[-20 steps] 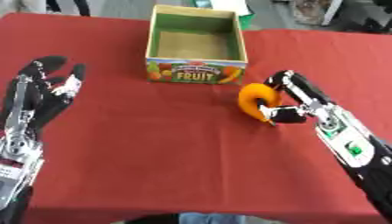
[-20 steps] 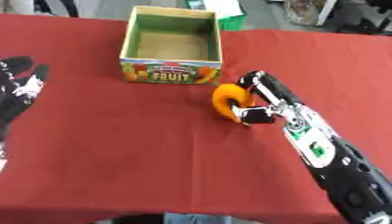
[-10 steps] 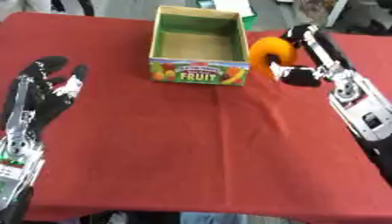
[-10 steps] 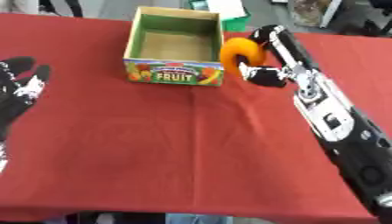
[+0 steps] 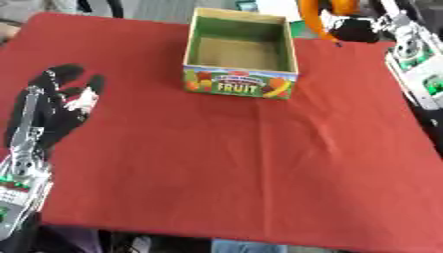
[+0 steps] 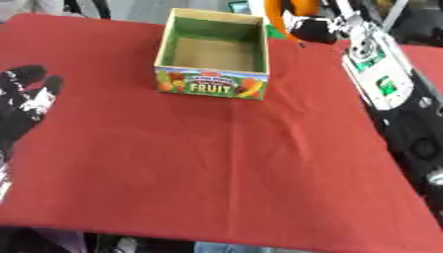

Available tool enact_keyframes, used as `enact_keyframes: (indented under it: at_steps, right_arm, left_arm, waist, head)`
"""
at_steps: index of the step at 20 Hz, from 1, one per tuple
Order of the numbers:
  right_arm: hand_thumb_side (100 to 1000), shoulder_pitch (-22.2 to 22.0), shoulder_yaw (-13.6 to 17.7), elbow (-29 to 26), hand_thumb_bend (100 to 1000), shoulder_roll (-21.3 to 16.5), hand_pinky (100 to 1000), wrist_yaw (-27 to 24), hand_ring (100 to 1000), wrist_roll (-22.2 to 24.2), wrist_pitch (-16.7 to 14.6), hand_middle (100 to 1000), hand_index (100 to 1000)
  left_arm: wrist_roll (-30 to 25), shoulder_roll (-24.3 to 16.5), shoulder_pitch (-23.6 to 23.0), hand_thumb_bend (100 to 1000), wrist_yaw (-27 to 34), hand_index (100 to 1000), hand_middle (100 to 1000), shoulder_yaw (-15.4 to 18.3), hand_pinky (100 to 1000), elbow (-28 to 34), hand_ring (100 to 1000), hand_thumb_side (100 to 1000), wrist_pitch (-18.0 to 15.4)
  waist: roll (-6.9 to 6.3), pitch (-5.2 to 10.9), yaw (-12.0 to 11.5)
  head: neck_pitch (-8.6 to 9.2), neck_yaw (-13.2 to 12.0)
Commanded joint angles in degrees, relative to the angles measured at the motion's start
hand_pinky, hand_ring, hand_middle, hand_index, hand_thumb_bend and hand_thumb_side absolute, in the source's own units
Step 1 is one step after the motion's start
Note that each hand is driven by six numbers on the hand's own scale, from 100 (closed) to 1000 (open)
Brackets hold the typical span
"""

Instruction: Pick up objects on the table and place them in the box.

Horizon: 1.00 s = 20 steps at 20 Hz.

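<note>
An open cardboard box (image 5: 240,54) with a green inside and a "FRUIT" label stands at the far middle of the red table (image 5: 225,163); nothing shows inside it. My right hand (image 5: 359,27) is raised at the top right, just past the box's far right corner, its fingers curled round an orange curved object (image 5: 310,15) that runs off the top edge. My left hand (image 5: 52,106) is held open above the cloth at the left, fingers spread and pointing away.
The red cloth's front edge runs along the bottom of both views. My right forearm (image 6: 385,84), white with green markings, lies along the right side. Dark and grey shapes stand beyond the table's far edge.
My right hand has carried the orange object up and away from the cloth right of the box to above the box's far right corner. The left hand has stayed put.
</note>
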<state>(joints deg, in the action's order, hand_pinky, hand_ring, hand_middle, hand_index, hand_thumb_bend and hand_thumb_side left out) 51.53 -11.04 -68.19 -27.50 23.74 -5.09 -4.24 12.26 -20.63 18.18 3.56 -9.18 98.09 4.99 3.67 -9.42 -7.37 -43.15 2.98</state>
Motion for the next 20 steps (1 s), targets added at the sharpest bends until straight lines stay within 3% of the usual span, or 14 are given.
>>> enact_keyframes:
  at_steps: [1,8,20]
  right_arm:
    - [100,3.2,2.6,4.7,100,0.4,598,2.9,636,-1.2,-1.1,327,411]
    - [100,6.0,6.3,15.1,100,4.0,605,7.1,653,-4.1,-2.9,357,445]
    - [100,8.9,8.9,27.8,100,9.5,626,15.6,678,-6.7,-4.1,404,495]
  left_arm:
    - [-1.3,0.5,1.8,488,0.2,694,753,-1.1,811,0.8,861,387,-0.1]
    - [-3.4,1.5,3.8,486,0.3,695,753,-3.0,811,1.2,862,387,0.1]
    - [-4.9,2.0,4.9,483,0.5,695,754,-4.4,810,1.4,863,388,0.4]
  waist:
    - [-0.23,0.66,-0.9]
    - [-0.18,0.03,-4.2]
    - [-0.32,-0.47,-6.2]
  head:
    - [1.16,1.7]
    - [1.67,4.5]
    - [1.42,5.9]
